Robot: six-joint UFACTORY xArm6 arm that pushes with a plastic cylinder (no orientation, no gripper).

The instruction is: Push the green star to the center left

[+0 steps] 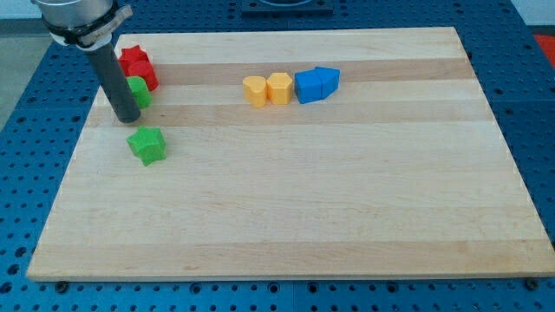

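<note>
The green star lies on the wooden board at the view's left, a little above mid height. My tip rests on the board just above and slightly left of the star, with a small gap between them. The rod rises up to the view's top left corner. Right beside the rod, on its right, is a second green block, partly hidden by the rod, its shape unclear. Two red blocks sit touching just above it.
Two yellow blocks stand side by side at the top middle, touching. Two blue blocks adjoin them on the right. A blue perforated table surrounds the board.
</note>
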